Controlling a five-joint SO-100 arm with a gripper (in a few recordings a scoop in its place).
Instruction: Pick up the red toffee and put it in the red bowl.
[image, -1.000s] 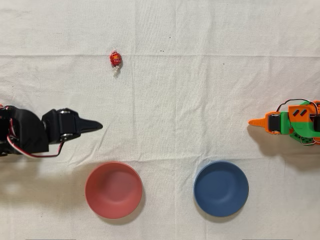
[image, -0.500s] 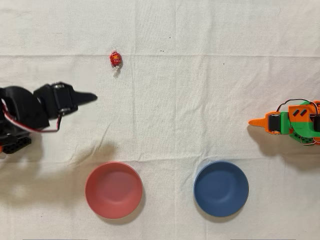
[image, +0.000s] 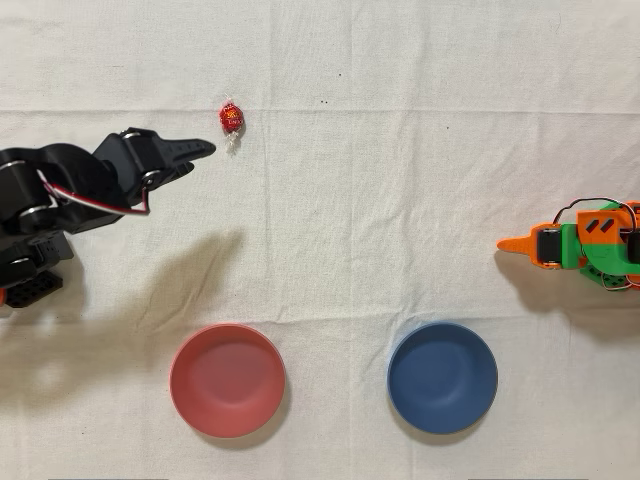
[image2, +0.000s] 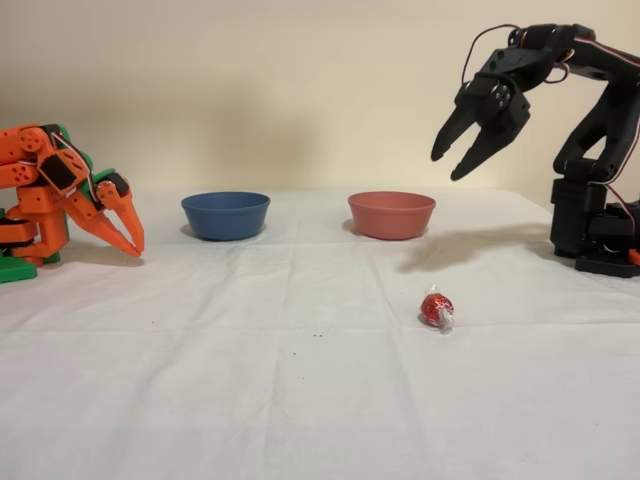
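While the black arm's two-finger pincer (image2: 458, 166) hangs high in the upper right of the fixed view, its two dark fingers stand a little apart, pointing down and leftward, with nothing between them. From overhead the pincer (image: 203, 148) sits in the upper left part of the frame, its tip aimed rightward and just beside the small round red toffee in shiny foil (image: 232, 119), though the side camera shows it well above the cloth, not touching the sweet.

That toffee (image2: 436, 308) lies on the desk in the lower right-centre of the fixed view, its clear twisted wrapper tail trailing to the lower right. A small gold mark shows on the foil from overhead, too small to read.

A round, shallow, matte salmon-red plastic bowl (image: 227, 380) rests at the lower left of the overhead frame, well apart from the toffee; a dark blue bowl of like shape (image: 442, 377) stands to its right. Beyond the toffee in the fixed view, the red bowl (image2: 391, 214) sits right of centre and the blue bowl (image2: 225, 214) left of it.

An idle orange arm (image2: 66, 194) stands at the left edge of the fixed view.

A creased white cloth (image: 400, 200) covers the desk; behind it rises a plain cream wall (image2: 280, 90).
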